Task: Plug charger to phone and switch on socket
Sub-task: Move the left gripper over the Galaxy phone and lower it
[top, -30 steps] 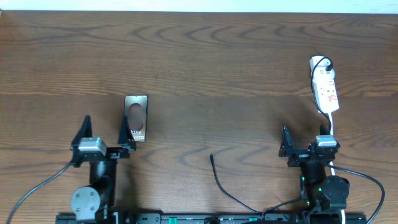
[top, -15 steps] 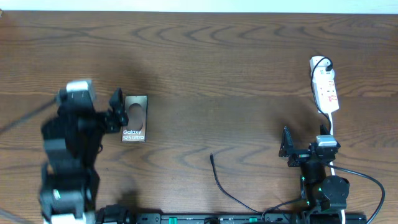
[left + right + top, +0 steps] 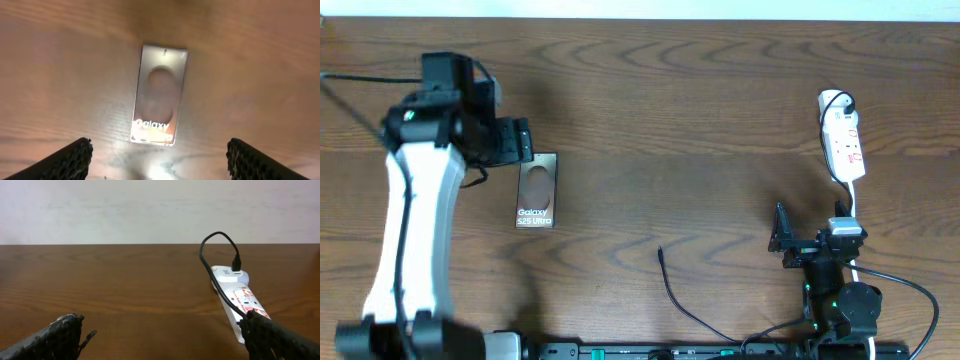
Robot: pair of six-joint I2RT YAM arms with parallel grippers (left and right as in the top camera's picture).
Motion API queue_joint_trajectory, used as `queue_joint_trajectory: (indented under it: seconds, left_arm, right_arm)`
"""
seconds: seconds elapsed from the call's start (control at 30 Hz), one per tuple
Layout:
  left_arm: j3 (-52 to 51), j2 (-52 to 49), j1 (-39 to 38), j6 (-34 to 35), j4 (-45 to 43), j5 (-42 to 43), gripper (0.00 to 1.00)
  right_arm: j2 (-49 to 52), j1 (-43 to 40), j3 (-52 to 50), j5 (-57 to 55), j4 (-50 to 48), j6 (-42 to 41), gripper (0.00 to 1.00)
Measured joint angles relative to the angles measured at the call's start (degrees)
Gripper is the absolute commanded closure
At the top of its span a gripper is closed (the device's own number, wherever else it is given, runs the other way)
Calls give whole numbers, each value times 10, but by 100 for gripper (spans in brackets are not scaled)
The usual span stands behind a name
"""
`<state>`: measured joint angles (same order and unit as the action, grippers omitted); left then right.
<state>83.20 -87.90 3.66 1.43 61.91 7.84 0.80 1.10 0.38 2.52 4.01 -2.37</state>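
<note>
Lifts left gripper (image 3: pixel 159 150) off rest to hover wide open, empty, over phone (image 3: pixel 538 191) lying flat left of centre; keeps right gripper (image 3: pixel 162 325) parked open, charger (image 3: pixel 662 257) loose mid-table, plugging not begun.

Wooden table (image 3: pixel 670 120) bears phone (image 3: pixel 537 190), charger (image 3: pixel 672 290), socket (image 3: pixel 844 140)

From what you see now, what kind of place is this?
Probably a robot test bench: a wooden table by a plain white wall, holding a phone, charger and socket.

a robot lab: two arms (image 3: pixel 410 230) mounted at a wooden table (image 3: pixel 700 120), plain white wall (image 3: pixel 150 210) behind.
</note>
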Motion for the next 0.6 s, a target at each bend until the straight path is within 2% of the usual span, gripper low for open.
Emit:
queue_joint_trajectory:
  seconds: [0.3,0.33,0.37,0.4,0.43,0.47,0.5,0.53,0.57,0.6]
  left_arm:
    - [0,-153,0,-1,3,0,16]
    - [0,-165,0,-1,3,0,27]
    - [0,-176,0,-2,3,0,61]
    - [0,-187,0,-3,3,0,74]
    - [0,-194,0,-2,3,0,77]
    - [0,-199,0,-2,3,0,77]
    - [0,-201,0,-2,3,0,65]
    - [0,-202,0,-3,2,0,41]
    - [0,-202,0,-5,1,0,25]
    - [0,-202,0,-6,0,0,15]
  right_arm:
    - [0,0,0,0,0,0,1]
    - [0,0,0,0,0,0,1]
    - [0,0,0,0,0,0,1]
    - [0,0,0,0,0,0,1]
    - [0,0,0,0,0,0,1]
    - [0,0,0,0,0,0,1]
    - [0,0,0,0,0,0,1]
    - [0,0,0,0,0,0,1]
    - [0,0,0,0,0,0,1]
    - [0,0,0,0,0,0,1]
